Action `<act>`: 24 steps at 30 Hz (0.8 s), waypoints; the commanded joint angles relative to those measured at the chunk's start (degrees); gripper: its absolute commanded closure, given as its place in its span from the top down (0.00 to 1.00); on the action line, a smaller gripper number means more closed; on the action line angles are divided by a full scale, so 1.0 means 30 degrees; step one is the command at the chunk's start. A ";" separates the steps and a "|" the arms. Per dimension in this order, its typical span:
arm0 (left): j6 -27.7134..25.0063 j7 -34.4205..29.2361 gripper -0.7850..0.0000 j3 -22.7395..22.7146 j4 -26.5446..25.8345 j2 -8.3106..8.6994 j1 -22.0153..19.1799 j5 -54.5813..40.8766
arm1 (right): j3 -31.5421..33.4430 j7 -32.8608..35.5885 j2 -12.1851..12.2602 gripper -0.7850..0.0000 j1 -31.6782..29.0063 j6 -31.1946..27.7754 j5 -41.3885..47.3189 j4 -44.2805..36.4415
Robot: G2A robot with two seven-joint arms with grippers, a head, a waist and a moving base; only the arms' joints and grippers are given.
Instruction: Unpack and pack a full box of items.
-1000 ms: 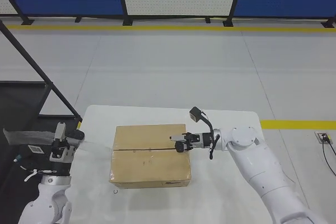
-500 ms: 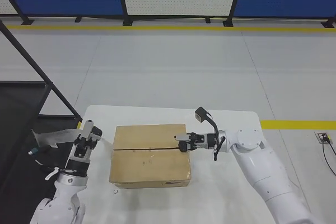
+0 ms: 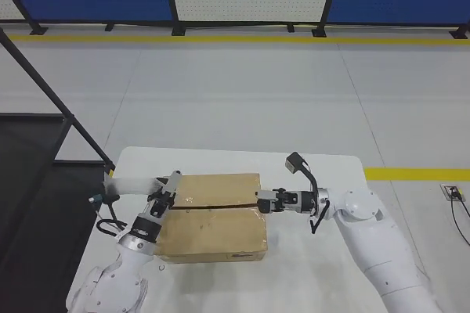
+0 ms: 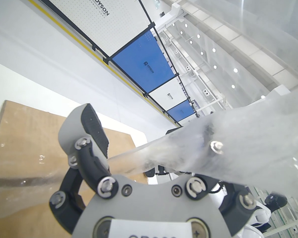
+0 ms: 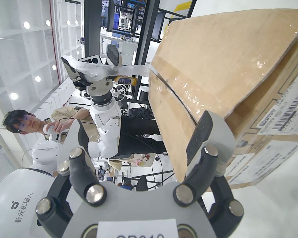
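Box mid-desk, my two tools at either end of its seam.

The white desk [image 3: 321,167] carries the brown cardboard box [image 3: 211,227] at its middle, flaps down, the seam running from 9 o'clock to 3 o'clock. My right tool [image 3: 263,201] sits at the box's 3 o'clock end, level with the seam, fingers spread and gripping nothing. My left tool [image 5: 92,63] is over the 9 o'clock end of the seam, fingers spread as well, with a clear strip of tape [image 3: 129,185] draped across both fingertips. The strip trails off past the box toward 9 o'clock, and its other end meets the seam.
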 commanded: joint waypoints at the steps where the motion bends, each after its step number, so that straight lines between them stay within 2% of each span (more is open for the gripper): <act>1: 0.0324 -0.0051 1.00 0.0450 0.0435 -0.0077 -0.0446 0.0309 | 0.0300 -0.0044 0.0144 1.00 -0.0381 -0.0013 0.0001 -0.0451; 12: 0.1279 -0.0189 1.00 0.2209 0.1330 -0.0457 -0.1696 0.1577 | 0.1454 -0.0203 0.0758 1.00 -0.2027 0.0107 0.0230 -0.2185; 24: 0.1951 -0.0415 1.00 0.2523 0.1583 -0.0692 -0.2224 0.2283 | 0.0887 0.0142 0.0862 1.00 -0.1622 -0.0483 0.0896 -0.2003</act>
